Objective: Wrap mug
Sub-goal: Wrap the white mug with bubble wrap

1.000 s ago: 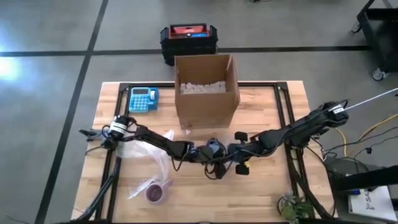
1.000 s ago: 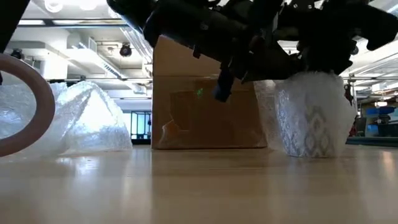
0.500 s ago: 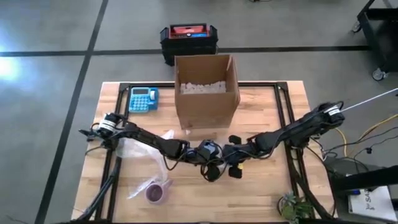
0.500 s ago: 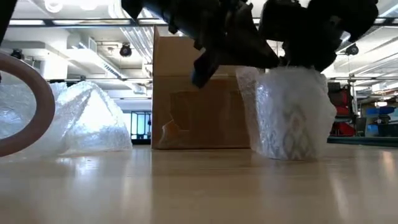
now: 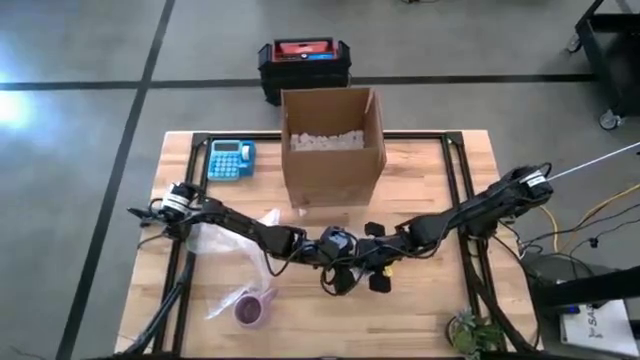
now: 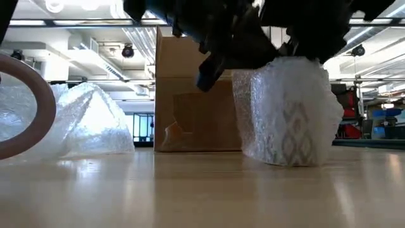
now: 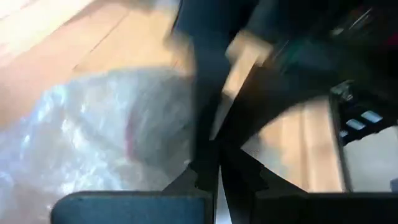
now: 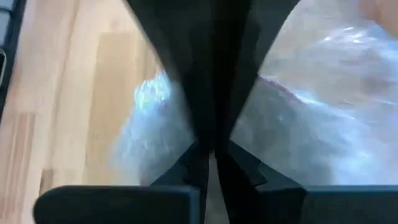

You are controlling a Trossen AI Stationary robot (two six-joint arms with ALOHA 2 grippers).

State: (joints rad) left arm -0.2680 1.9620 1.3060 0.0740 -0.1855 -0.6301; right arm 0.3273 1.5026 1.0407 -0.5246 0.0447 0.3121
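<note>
Glossy clear bubble wrap (image 6: 288,107), matt brown cardboard box (image 5: 331,150), pale wooden table (image 5: 430,310).

Both arms stretched inward, left end effector (image 5: 338,272) and right end effector (image 5: 372,268) meeting mid-table, fingers closed.

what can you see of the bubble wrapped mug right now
The wrapped mug stands upright on the wooden table, near its middle, in front of the cardboard box. Clear bubble wrap covers it all round, and a pale patterned side shows faintly through. No handle is visible. Both grippers, left and right, meet over its top, fingers pinched shut on the wrap.
</note>
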